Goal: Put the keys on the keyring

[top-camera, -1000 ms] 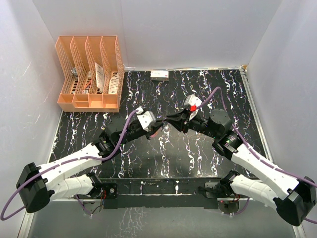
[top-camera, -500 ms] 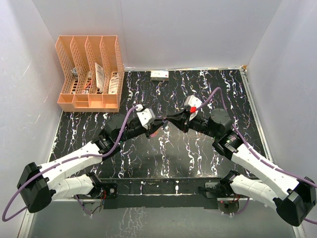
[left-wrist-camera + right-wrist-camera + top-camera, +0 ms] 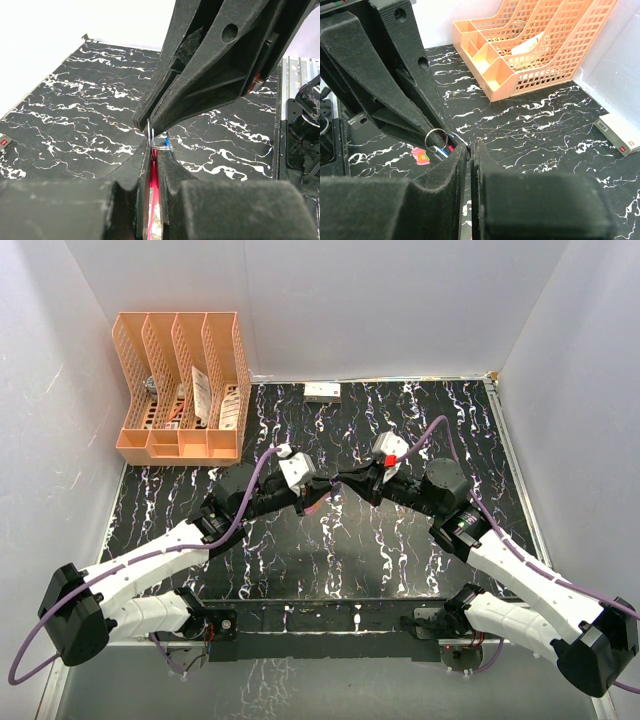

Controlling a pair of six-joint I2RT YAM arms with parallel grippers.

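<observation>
Both grippers meet above the middle of the table. My left gripper [image 3: 320, 490] [image 3: 155, 151] is shut on the keyring's red strap [image 3: 153, 195], which runs up between its fingers. The thin metal ring [image 3: 161, 147] [image 3: 461, 141] sticks out just past its tips. A blue key [image 3: 169, 145] [image 3: 440, 151] hangs there on a small bright ring [image 3: 436, 137]. My right gripper [image 3: 341, 483] [image 3: 470, 146] is shut, tip to tip with the left, pinching the metal ring's rim. In the left wrist view its black fingers [image 3: 210, 75] come down from the upper right.
An orange file rack [image 3: 180, 385] [image 3: 535, 45] stands at the back left. A small white box [image 3: 322, 391] [image 3: 618, 134] lies by the back wall. A pink tag end [image 3: 421, 156] with orange and green print shows below the left fingers.
My left gripper has barely moved and meets the right gripper. The right jaws have closed on the ring.
</observation>
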